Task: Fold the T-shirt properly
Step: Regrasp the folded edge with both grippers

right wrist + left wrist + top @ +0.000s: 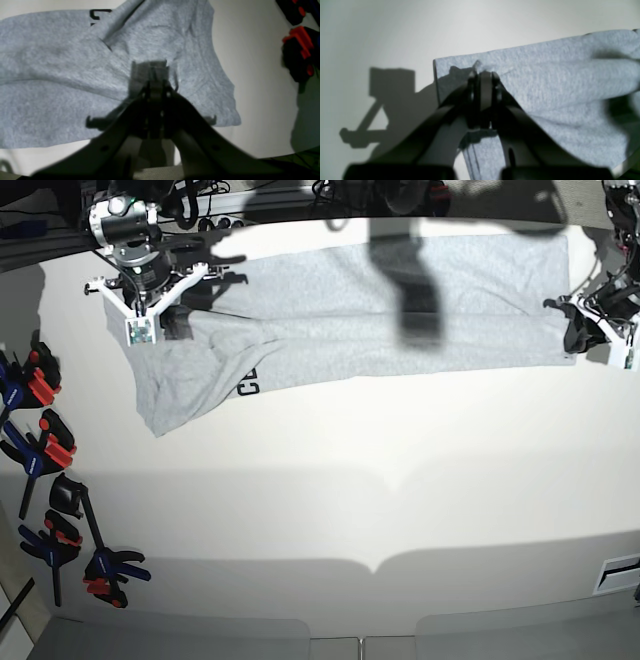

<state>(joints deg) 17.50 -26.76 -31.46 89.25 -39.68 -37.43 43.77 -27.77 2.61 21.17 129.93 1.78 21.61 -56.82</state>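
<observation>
With both grippers (pixel 482 73) (pixel 155 90) pinched shut on the shirt (pixel 380 310), a slipped corner could wreck the fold. Uneven pulling might also bunch the sleeve (pixel 175 395).

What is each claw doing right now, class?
Left claw: closed, pinching the T-shirt near its corner.
Right claw: closed, over the T-shirt; whether it grips cloth cannot be told.

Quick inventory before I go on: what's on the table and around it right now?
T-shirt: one, light grey with black lettering, stretched along the table's far edge.
Table: one, white, under everything.
Clamps: several, black with red and blue grips, along the table's left edge in the base view.
Left gripper: one, black, shut on the T-shirt's corner.
Right gripper: one, black, shut on the T-shirt's other end.
</observation>
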